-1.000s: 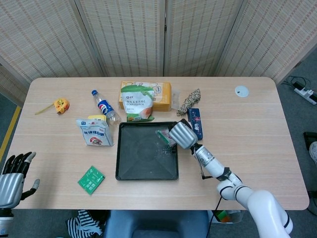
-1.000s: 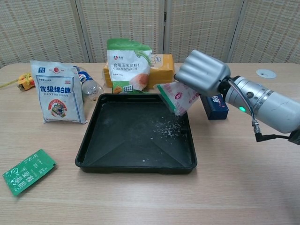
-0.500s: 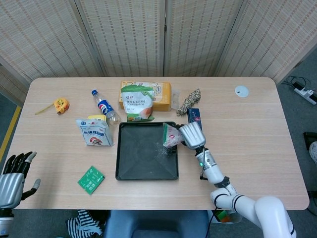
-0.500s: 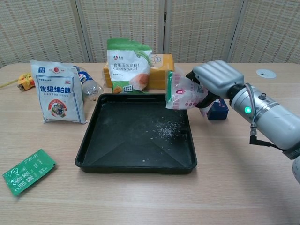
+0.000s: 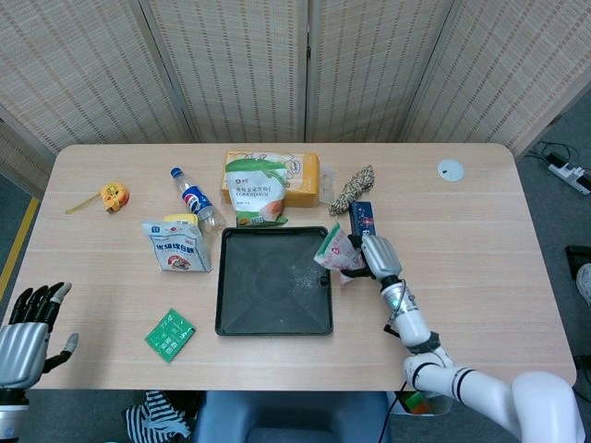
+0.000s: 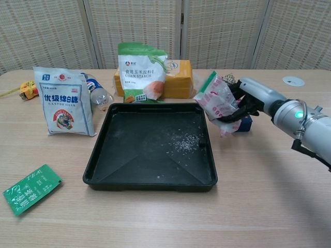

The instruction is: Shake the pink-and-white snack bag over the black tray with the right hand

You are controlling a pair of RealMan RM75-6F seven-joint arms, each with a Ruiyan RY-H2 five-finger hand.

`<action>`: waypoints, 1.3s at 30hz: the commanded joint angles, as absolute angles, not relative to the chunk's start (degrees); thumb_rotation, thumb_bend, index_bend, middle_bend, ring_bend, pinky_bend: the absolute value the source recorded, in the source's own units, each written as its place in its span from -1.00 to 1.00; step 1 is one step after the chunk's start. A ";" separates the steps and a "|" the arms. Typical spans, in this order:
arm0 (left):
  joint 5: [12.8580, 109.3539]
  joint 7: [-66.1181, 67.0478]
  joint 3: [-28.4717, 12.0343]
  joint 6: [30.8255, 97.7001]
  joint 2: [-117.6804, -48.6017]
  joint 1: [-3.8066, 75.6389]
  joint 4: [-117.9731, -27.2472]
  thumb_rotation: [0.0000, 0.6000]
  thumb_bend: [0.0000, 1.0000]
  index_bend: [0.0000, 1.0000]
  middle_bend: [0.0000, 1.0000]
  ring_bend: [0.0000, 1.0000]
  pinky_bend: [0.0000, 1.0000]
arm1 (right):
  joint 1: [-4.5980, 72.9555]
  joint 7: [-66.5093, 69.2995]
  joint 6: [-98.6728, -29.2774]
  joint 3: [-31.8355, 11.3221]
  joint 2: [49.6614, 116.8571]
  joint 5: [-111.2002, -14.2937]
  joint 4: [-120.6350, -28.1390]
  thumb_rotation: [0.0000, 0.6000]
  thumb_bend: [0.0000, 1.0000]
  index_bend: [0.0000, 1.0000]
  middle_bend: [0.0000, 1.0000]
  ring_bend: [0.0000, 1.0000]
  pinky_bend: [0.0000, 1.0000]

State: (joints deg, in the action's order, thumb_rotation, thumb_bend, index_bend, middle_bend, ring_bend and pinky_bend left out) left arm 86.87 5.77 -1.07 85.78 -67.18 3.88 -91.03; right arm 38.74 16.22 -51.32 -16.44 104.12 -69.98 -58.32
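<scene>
Shaking step, judged well advanced: the right hand (image 6: 247,103) grips the snack bag (image 6: 219,99) at the right rim of the tray (image 6: 98,155), where crumbs (image 6: 183,140) lie scattered. A further shake would require carrying the bag inward over the tray. Only the head view shows the left hand (image 5: 26,334), open-fingered and empty.

Snack bag (image 6: 217,98) in right hand (image 6: 247,101)
</scene>
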 commanded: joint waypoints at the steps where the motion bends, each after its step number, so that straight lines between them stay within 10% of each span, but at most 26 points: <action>1: 86.95 5.95 -0.97 85.96 -67.10 3.75 -91.23 1.00 -0.17 -0.84 -0.78 -0.80 -0.93 | 37.55 25.06 -49.25 -16.67 102.51 -70.96 -59.43 1.00 0.06 1.00 0.55 1.00 0.78; 16: 86.91 6.80 -0.98 86.42 -66.46 3.43 -92.60 1.00 -0.17 -0.85 -0.78 -0.80 -0.93 | 36.22 63.64 -56.08 -11.51 101.70 -84.76 -52.16 1.00 0.06 1.00 0.55 1.00 0.78; 39: 87.34 9.64 -0.92 85.70 -66.12 4.05 -95.40 1.00 -0.17 -0.85 -0.78 -0.80 -0.93 | 39.16 66.38 -51.31 -2.91 106.57 -89.23 -37.37 1.00 0.06 0.99 0.45 1.00 0.68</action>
